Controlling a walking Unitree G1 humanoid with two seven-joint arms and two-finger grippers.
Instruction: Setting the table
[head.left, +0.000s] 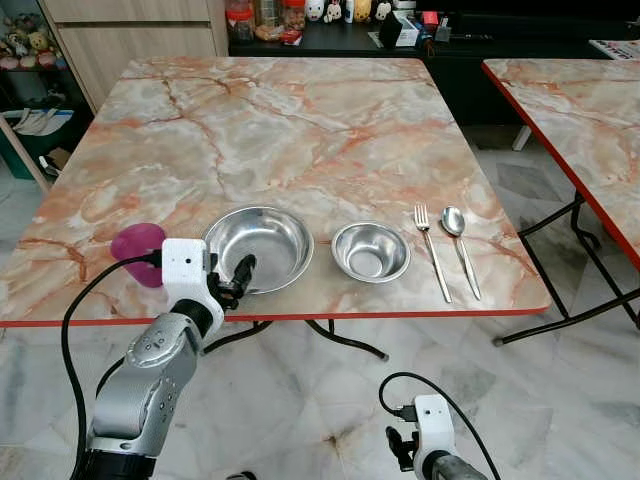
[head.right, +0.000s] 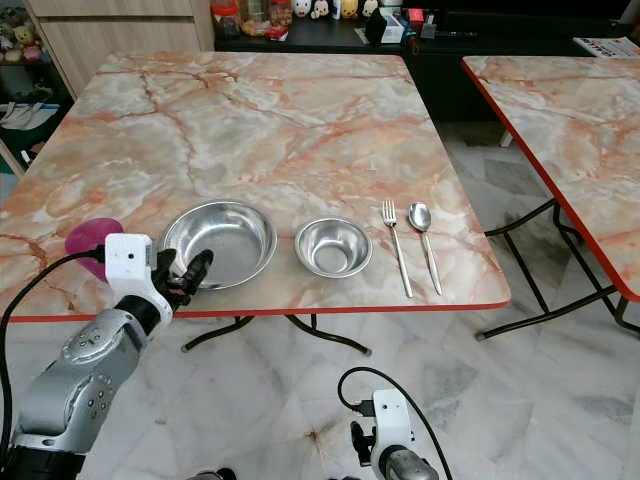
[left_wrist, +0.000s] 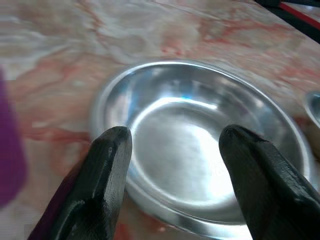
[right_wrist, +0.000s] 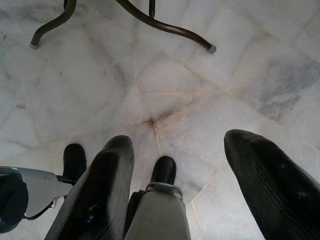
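since the left claw (head.left: 238, 278) hung open at the near rim of the large steel bowl (head.left: 262, 245) on the worktop (head.left: 300, 130), a clean grip called for straddling that rim squarely, clear of the purple cup (head.left: 138, 250), while the right claw (right_wrist: 175, 195) idled open.

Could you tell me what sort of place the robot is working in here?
Probably a home dining area: a marble-patterned folding table set with a large steel bowl, small steel bowl, fork and spoon, with a sideboard of jars and toy figures behind and a marble tile floor.
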